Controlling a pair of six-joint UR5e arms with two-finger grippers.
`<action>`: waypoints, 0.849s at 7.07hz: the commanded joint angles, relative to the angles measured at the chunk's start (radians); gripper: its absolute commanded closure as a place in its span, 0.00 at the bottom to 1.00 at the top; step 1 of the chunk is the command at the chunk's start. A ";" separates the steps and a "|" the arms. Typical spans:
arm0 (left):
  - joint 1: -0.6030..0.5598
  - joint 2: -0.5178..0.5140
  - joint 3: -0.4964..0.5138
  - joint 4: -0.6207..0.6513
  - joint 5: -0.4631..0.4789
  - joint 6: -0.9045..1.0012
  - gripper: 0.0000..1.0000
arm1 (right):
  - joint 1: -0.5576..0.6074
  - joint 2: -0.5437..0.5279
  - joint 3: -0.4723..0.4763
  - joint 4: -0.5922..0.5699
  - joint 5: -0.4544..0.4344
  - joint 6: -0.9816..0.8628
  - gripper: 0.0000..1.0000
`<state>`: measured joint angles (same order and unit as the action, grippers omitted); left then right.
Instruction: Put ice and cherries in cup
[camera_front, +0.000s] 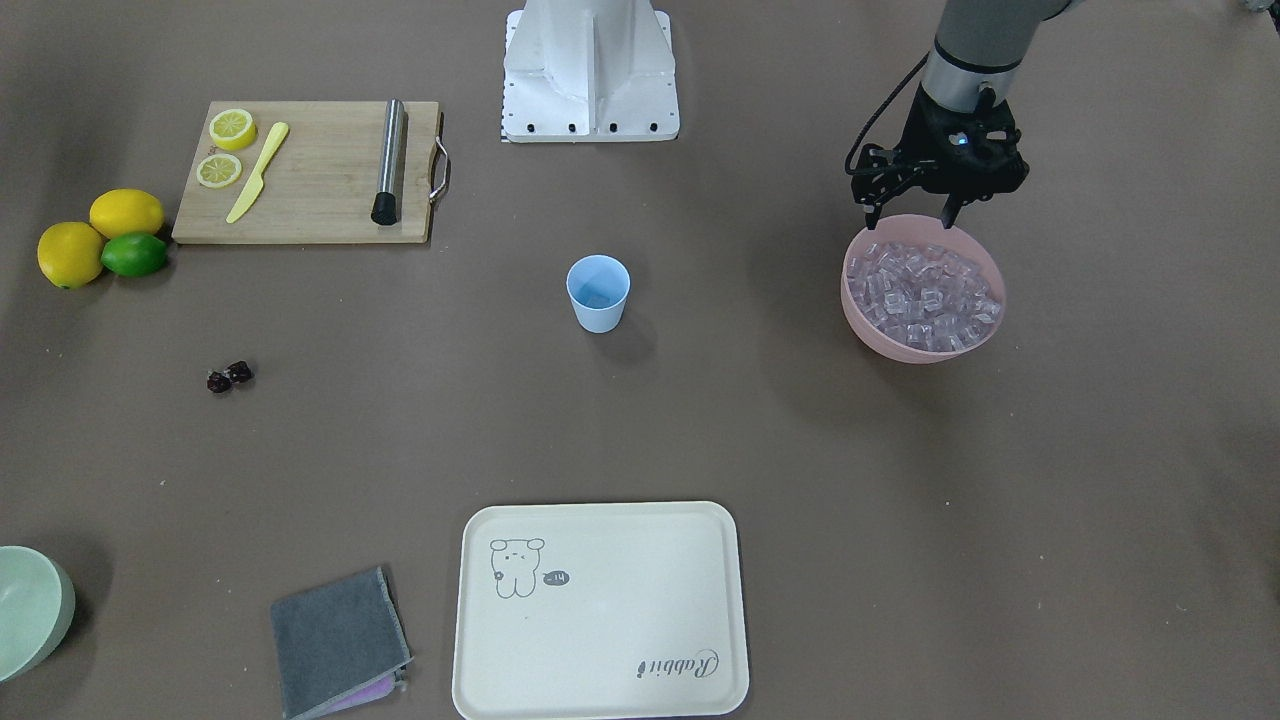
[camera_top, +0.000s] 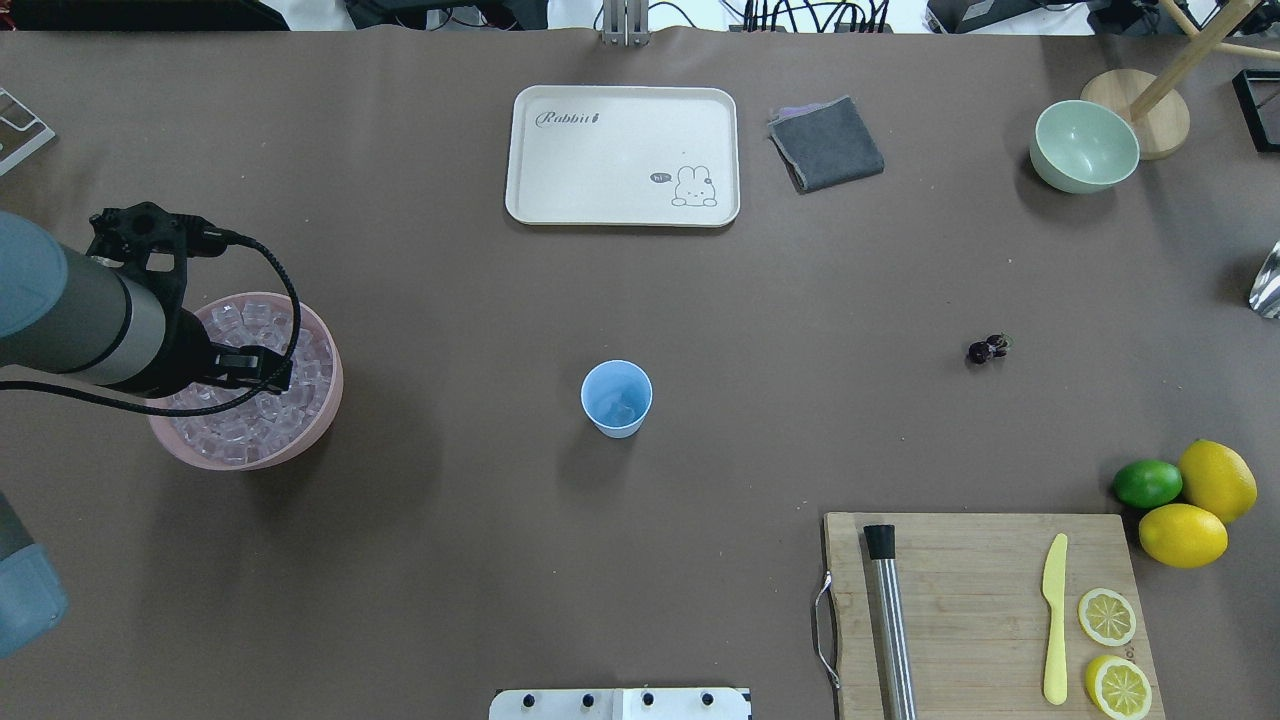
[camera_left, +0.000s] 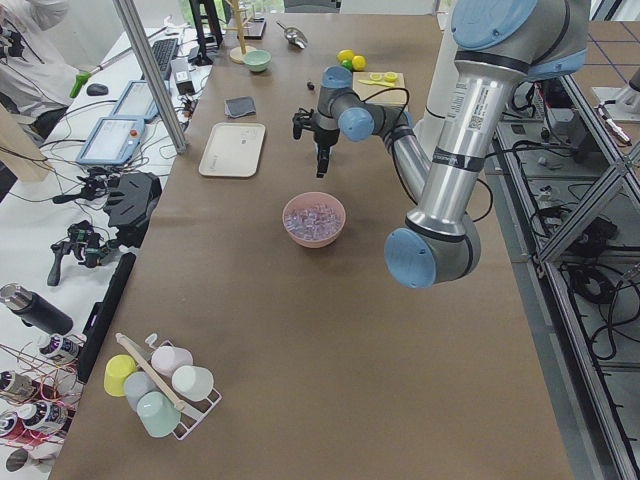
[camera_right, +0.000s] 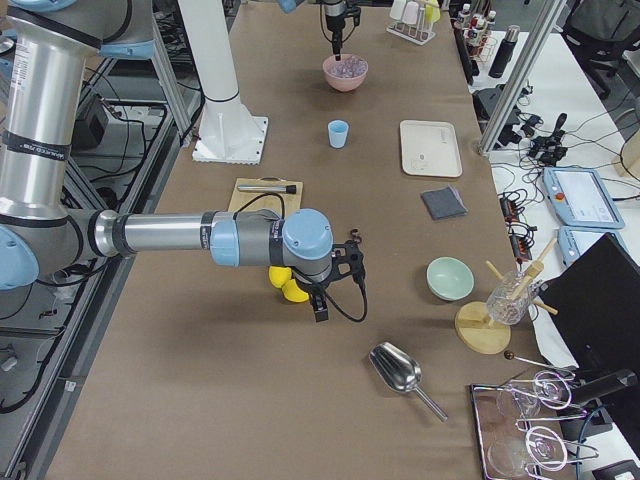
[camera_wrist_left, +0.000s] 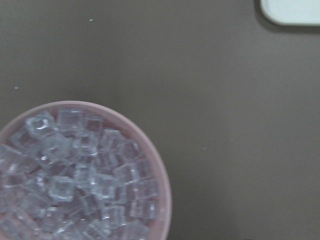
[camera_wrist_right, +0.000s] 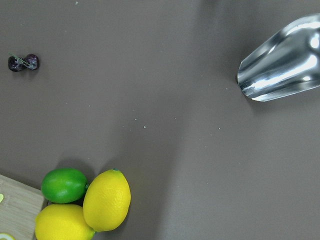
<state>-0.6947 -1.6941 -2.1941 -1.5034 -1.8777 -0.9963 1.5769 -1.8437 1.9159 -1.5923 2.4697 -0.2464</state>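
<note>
The light blue cup (camera_front: 598, 292) stands upright mid-table, also in the overhead view (camera_top: 616, 398). The ice (camera_front: 925, 295) fills a pink bowl (camera_front: 860, 320); it also shows in the left wrist view (camera_wrist_left: 75, 175). The cherries (camera_front: 229, 377) lie on the table far from the bowl, also in the overhead view (camera_top: 988, 348) and the right wrist view (camera_wrist_right: 23, 62). My left gripper (camera_front: 910, 218) hangs open and empty just above the bowl's robot-side rim. My right gripper (camera_right: 320, 308) shows only in the exterior right view, near the lemons; it is open.
A cutting board (camera_front: 310, 170) holds lemon slices, a yellow knife and a steel muddler. Two lemons (camera_front: 100, 235) and a lime (camera_front: 133, 254) lie beside it. A cream tray (camera_front: 600, 610), a grey cloth (camera_front: 335, 640), a pale green bowl (camera_front: 30, 610) and a metal scoop (camera_wrist_right: 280, 60) are around.
</note>
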 joint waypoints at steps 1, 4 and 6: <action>-0.002 0.025 0.028 -0.015 -0.001 -0.095 0.11 | 0.000 0.000 0.000 0.000 0.000 -0.001 0.00; -0.015 0.014 0.066 -0.021 -0.006 -0.097 0.12 | 0.000 0.000 0.000 0.000 0.000 -0.001 0.00; -0.196 0.030 0.126 -0.067 -0.096 -0.110 0.11 | 0.000 0.000 0.002 0.000 0.000 -0.001 0.00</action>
<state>-0.7885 -1.6722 -2.1082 -1.5394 -1.9054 -1.0984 1.5770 -1.8439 1.9162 -1.5923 2.4697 -0.2468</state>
